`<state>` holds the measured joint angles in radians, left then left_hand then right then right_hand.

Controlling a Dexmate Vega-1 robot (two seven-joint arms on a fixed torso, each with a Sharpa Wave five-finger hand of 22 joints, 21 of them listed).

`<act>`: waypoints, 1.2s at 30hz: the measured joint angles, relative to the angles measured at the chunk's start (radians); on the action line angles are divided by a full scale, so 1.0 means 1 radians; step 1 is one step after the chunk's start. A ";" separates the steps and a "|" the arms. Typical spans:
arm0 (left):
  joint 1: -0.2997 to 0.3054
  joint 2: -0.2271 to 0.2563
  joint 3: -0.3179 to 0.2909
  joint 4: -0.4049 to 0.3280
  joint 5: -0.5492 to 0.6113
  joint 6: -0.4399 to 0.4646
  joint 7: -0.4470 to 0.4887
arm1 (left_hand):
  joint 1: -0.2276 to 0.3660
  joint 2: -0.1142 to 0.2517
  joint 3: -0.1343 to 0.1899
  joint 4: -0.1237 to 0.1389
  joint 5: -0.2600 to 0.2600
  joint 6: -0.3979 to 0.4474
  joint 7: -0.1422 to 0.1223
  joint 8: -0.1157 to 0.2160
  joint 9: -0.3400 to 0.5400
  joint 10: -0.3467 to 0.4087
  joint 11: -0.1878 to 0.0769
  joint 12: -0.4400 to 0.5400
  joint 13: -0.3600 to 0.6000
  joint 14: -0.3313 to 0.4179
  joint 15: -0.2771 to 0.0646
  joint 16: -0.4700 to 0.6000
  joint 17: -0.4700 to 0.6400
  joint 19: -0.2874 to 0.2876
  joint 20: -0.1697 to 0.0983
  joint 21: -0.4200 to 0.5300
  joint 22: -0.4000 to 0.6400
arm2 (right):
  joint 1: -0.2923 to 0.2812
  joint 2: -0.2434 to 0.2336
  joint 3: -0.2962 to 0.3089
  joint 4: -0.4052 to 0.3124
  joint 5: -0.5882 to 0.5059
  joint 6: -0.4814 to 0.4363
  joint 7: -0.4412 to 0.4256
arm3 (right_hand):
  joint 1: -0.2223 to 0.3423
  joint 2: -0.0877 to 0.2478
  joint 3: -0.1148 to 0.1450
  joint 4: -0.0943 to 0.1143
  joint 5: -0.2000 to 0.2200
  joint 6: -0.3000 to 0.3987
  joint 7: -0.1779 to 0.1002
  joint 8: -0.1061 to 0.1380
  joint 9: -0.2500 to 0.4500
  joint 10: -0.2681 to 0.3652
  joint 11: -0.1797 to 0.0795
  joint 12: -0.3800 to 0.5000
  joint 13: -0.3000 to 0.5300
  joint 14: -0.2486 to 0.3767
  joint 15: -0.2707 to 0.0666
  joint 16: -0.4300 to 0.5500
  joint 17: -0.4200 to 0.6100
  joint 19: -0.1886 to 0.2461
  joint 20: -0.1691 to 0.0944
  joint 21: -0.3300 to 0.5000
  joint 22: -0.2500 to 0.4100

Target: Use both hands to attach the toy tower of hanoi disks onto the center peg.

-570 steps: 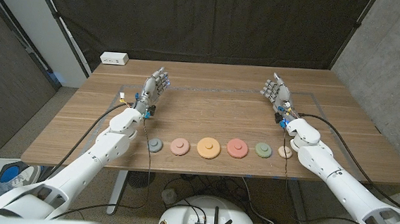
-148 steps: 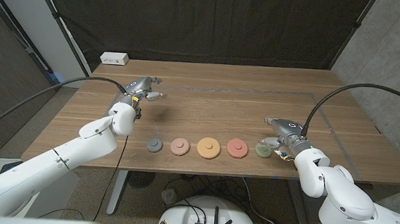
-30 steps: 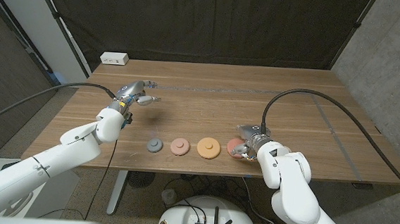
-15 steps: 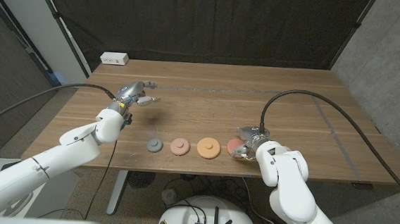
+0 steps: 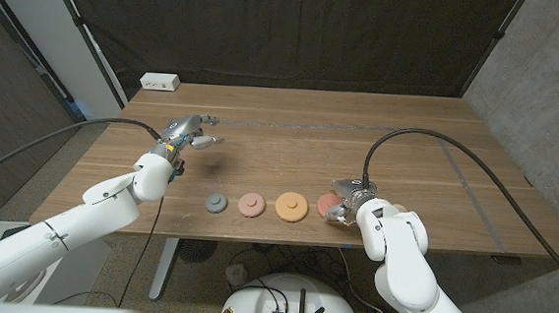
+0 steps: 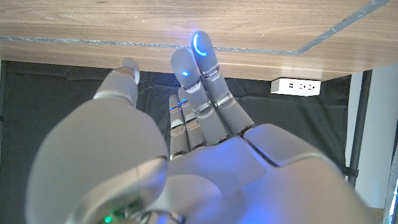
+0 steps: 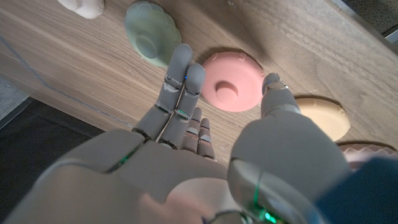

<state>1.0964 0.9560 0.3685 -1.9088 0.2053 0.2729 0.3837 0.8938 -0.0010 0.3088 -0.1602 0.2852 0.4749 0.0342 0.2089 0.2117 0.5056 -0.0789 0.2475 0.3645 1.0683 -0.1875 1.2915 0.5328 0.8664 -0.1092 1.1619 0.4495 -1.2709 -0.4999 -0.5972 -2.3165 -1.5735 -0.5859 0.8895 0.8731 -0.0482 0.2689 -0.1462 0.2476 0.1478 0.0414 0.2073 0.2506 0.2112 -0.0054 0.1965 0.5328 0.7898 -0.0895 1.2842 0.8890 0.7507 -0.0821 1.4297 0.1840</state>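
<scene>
A row of round toy disks lies near the table's front edge: grey-blue (image 5: 216, 203), salmon (image 5: 249, 205), orange (image 5: 290, 207) and red-pink (image 5: 327, 203). My right hand (image 5: 348, 205) hovers at the red-pink disk's right side, partly covering it. In the right wrist view my right hand (image 7: 186, 143) holds nothing, its fingers (image 7: 180, 78) and thumb spread on either side of the red-pink disk (image 7: 233, 81). A green disk (image 7: 151, 36) and a cream disk (image 7: 81, 5) lie beyond it. My left hand (image 5: 190, 132) hangs over the table's back left, fingers (image 6: 199, 68) straight, holding nothing.
The wooden table (image 5: 360, 133) carries a thin grey tape outline (image 5: 311, 126). A white power strip (image 5: 159, 82) sits at the back left corner. A black curtain hangs behind the table. My right arm's black cable (image 5: 438, 148) arcs over the right side.
My right hand has moved down and across to the red-pink disk, partly covering it. My left hand has moved a little across and down.
</scene>
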 measured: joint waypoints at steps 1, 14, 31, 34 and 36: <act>0.000 0.000 0.000 -0.001 0.000 0.000 0.000 | 0.000 0.000 0.000 0.000 0.000 0.000 0.000 0.000 0.000 0.000 0.000 0.000 0.000 0.000 0.000 0.000 0.000 0.000 0.000 0.000 0.000 | 0.000 0.001 0.000 0.004 0.000 0.000 0.000 | 0.000 0.000 0.000 0.000 0.000 0.000 0.000 0.000 0.000 0.000 0.000 0.000 0.000 0.000 0.000 0.000 -0.003 0.000 0.000 0.000 0.000; 0.005 0.002 -0.001 -0.010 0.000 0.003 0.000 | 0.000 0.000 0.000 0.000 0.000 0.000 0.000 0.000 0.000 0.004 0.004 -0.004 0.000 0.000 0.000 0.000 -0.005 -0.004 -0.004 0.013 -0.008 | 0.000 0.002 -0.001 0.016 0.016 -0.009 0.000 | -0.008 0.008 0.000 0.000 0.000 0.004 -0.004 0.004 0.000 0.011 0.000 0.001 -0.005 0.000 0.000 0.008 -0.005 0.000 0.000 0.000 0.000; 0.003 -0.001 0.007 -0.011 0.003 0.006 -0.007 | 0.000 0.000 0.000 0.000 0.000 0.000 0.000 0.000 0.000 0.004 0.004 -0.008 0.005 0.000 0.000 0.008 -0.005 -0.009 0.002 0.023 -0.014 | 0.016 -0.003 -0.013 0.040 0.028 -0.025 0.004 | -0.008 0.029 0.000 0.000 0.000 0.017 -0.002 0.011 -0.005 0.026 -0.004 0.007 -0.005 0.004 0.004 0.016 -0.014 0.004 0.004 0.000 -0.002; 0.002 -0.002 0.008 -0.009 0.003 0.006 -0.008 | 0.000 0.000 0.000 0.000 0.000 0.000 0.000 0.000 0.000 0.006 0.002 -0.008 0.005 0.000 0.000 0.008 -0.007 -0.009 0.002 0.029 -0.017 | 0.021 -0.004 -0.015 0.046 0.031 -0.027 0.006 | -0.008 0.029 0.000 0.000 0.000 0.020 -0.006 0.011 -0.005 0.034 -0.002 0.015 -0.002 0.005 0.003 0.016 -0.014 0.004 0.004 0.000 -0.003; 0.001 -0.003 0.009 -0.008 0.003 0.006 -0.009 | 0.000 0.000 0.000 0.000 0.000 0.000 0.000 0.000 0.000 0.010 -0.001 -0.008 0.005 0.000 0.000 0.008 -0.009 -0.009 0.002 0.029 -0.019 | 0.024 -0.004 -0.016 0.049 0.034 -0.029 0.007 | -0.008 0.029 0.000 0.000 0.000 0.024 -0.009 0.011 -0.005 0.038 -0.006 0.015 -0.002 0.008 0.000 0.021 -0.012 0.004 0.004 0.000 -0.003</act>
<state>1.0976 0.9534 0.3775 -1.9167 0.2080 0.2793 0.3752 0.8938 -0.0011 0.3090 -0.1601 0.2852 0.4749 0.0341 0.2089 0.2115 0.5152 -0.0800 0.2400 0.3691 1.0683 -0.1875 1.2992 0.5234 0.8574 -0.1074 1.1909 0.4309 -1.2469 -0.5036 -0.6133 -2.2678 -1.5399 -0.6145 0.8962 0.8648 -0.0192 0.2690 -0.1462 0.2476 0.1715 0.0323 0.2186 0.2460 0.2493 -0.0113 0.2119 0.5312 0.7974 -0.0894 1.3050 0.8771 0.7546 -0.0784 1.4297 0.1813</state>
